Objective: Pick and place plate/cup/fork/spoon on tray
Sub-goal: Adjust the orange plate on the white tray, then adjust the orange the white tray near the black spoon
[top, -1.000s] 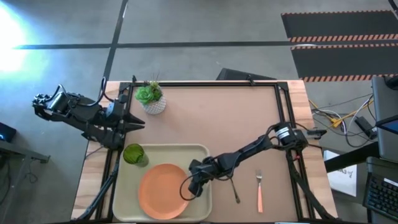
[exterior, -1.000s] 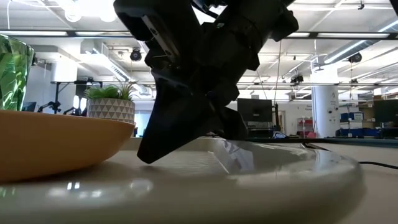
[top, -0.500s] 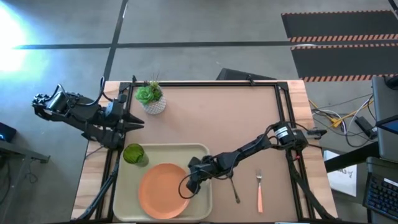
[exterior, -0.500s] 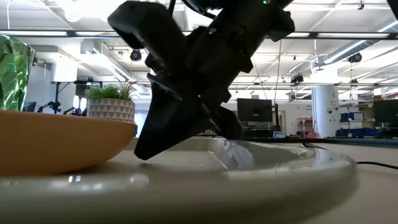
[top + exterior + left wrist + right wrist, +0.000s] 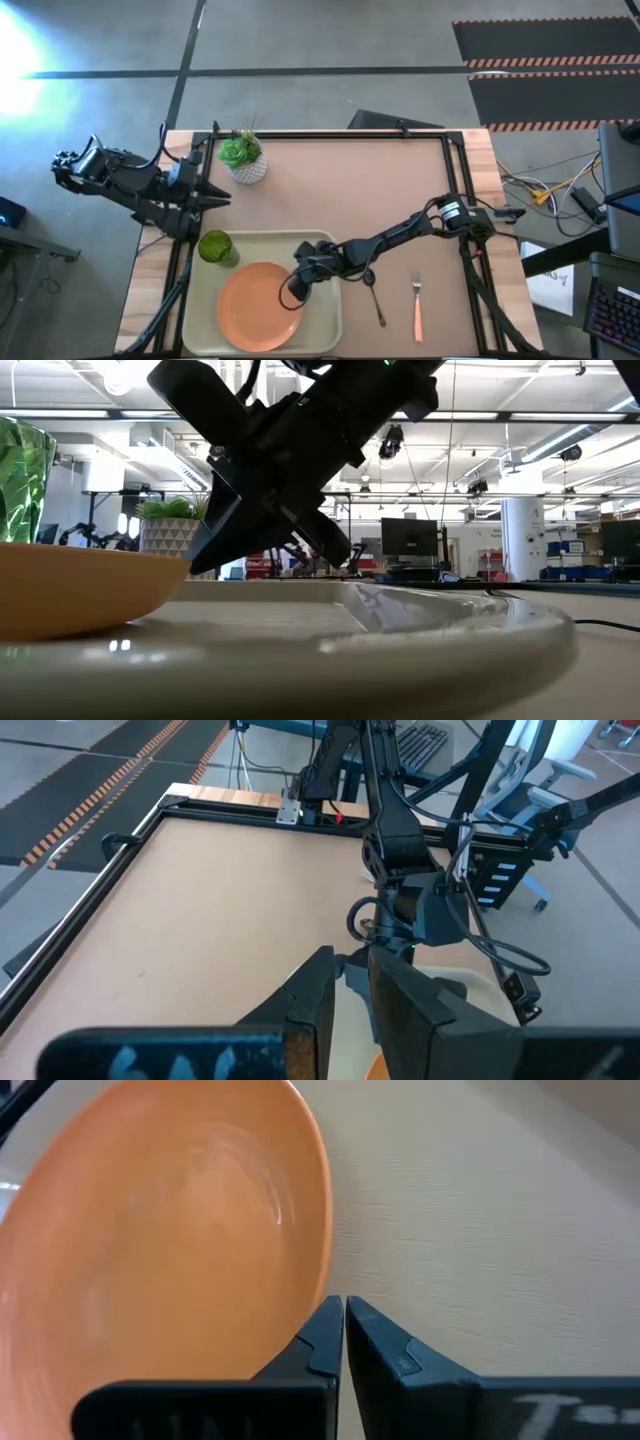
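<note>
The salmon-orange plate (image 5: 256, 305) lies flat on the cream tray (image 5: 290, 248), in its near half. The green cup (image 5: 214, 247) stands upright in the tray's far left corner. The dark spoon (image 5: 375, 297) and the pink-handled fork (image 5: 417, 300) lie on the table to the right of the tray. My right gripper (image 5: 293, 291) is shut, low over the tray at the plate's right rim. My left gripper (image 5: 222, 200) is slightly open and empty at the table's left edge, beyond the cup. My right gripper touches the plate's right rim (image 5: 324, 1292) with the outer side of one shut finger (image 5: 318, 1338). The fingers slant down from the table's right side. The plate (image 5: 70, 590) lies flat on the tray (image 5: 420, 635).
A white pot with a green plant (image 5: 243, 156) stands at the table's far left. Bare brown table lies beyond the tray and to its right. A black frame rail (image 5: 330, 134) runs along the far and side edges.
My right gripper, still shut, has gone toward the table's left edge and a little toward the far edge. The plate has slid a little to the left on the tray, staying flat.
</note>
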Controlling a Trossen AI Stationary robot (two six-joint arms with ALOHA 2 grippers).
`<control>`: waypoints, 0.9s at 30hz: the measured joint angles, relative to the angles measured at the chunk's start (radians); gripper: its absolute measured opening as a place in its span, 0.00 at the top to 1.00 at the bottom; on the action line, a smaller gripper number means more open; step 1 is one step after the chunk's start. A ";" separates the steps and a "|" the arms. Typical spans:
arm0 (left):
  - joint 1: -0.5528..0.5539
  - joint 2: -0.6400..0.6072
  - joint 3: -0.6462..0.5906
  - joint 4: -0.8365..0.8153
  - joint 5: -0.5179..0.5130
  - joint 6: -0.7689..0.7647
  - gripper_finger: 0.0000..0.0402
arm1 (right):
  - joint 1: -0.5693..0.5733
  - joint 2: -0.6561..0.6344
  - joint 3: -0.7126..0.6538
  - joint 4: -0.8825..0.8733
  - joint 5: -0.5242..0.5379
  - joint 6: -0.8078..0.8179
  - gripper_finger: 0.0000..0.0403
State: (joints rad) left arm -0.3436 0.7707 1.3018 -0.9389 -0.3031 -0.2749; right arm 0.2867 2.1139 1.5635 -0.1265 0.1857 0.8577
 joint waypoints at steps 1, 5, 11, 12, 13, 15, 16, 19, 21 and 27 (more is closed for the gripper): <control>0.000 -0.002 0.000 0.001 0.000 0.000 0.88 | -0.001 0.000 0.000 -0.003 0.000 -0.002 0.98; 0.000 -0.004 0.000 0.000 0.000 0.000 0.88 | -0.002 0.000 0.000 -0.026 -0.004 -0.009 0.98; 0.000 -0.006 0.000 -0.007 0.000 0.000 0.88 | 0.001 -0.001 0.000 -0.166 -0.088 -0.004 0.98; 0.000 -0.006 0.000 -0.008 0.000 0.000 0.88 | 0.002 -0.002 0.000 -0.197 -0.091 -0.004 0.98; 0.000 -0.006 0.000 -0.012 0.000 0.000 0.88 | 0.003 -0.003 0.000 -0.221 -0.093 -0.003 0.98; 0.000 -0.006 0.000 -0.015 0.000 -0.001 0.88 | 0.007 -0.008 0.001 -0.288 -0.106 -0.003 0.98; 0.000 -0.006 0.000 -0.014 0.000 -0.001 0.88 | 0.007 -0.010 0.002 -0.310 -0.107 -0.003 0.98; 0.000 -0.006 -0.006 -0.014 0.000 -0.003 0.88 | 0.008 -0.012 0.004 -0.353 -0.110 -0.004 0.98; 0.000 -0.006 -0.013 -0.014 0.000 -0.005 0.88 | 0.008 -0.013 0.003 -0.362 -0.112 -0.011 0.98; 0.000 -0.007 -0.034 -0.014 0.000 -0.007 0.88 | 0.009 -0.028 0.002 -0.438 -0.114 -0.022 0.98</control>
State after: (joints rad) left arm -0.3439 0.7635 1.2680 -0.9526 -0.3032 -0.2822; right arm 0.2958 2.0855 1.5656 -0.5647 0.0715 0.8362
